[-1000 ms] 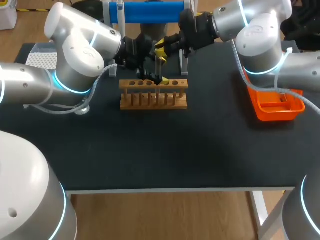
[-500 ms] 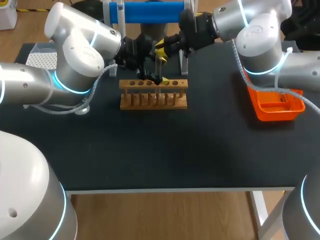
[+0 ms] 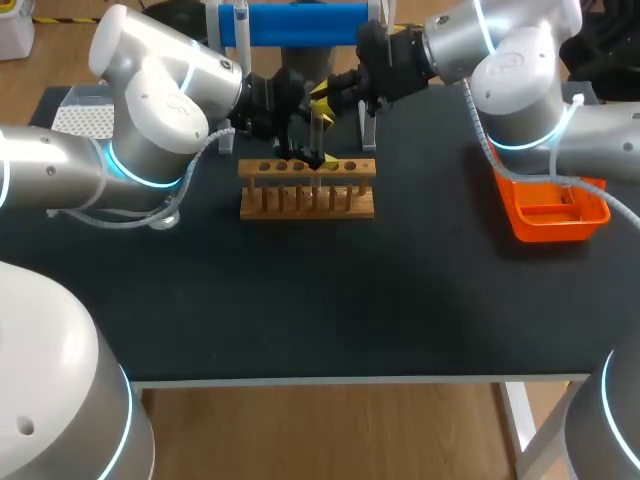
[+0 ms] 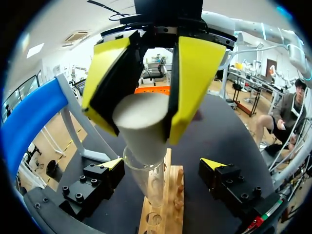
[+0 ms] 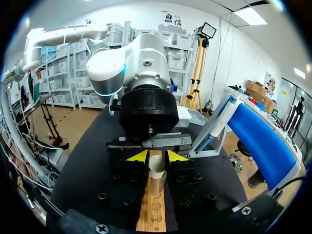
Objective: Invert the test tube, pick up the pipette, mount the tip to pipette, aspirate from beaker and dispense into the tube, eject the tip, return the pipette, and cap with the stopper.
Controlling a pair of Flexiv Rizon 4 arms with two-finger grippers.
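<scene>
Although a second has passed, almost nothing has moved in the head view. The left arm (image 3: 150, 110) and right arm (image 3: 510, 70) both stay over the wooden rack (image 3: 307, 190), so capping, the last step, looks slow and not finished. Left jaws are open, one finger each side of the test tube (image 4: 146, 178), which stands in the rack; at least one finger is clearly apart from it. Right jaws are closed on the white stopper (image 4: 141, 126), its narrow end at the tube mouth, seating unclear. Around: white tip box (image 3: 82, 118) far left on the counter (image 3: 320, 300), blue bar (image 3: 300, 22) behind the rack, orange tray (image 3: 555, 215) at right. The left fingers stand well apart around the tube, leaving room for the right jaws to descend.
</scene>
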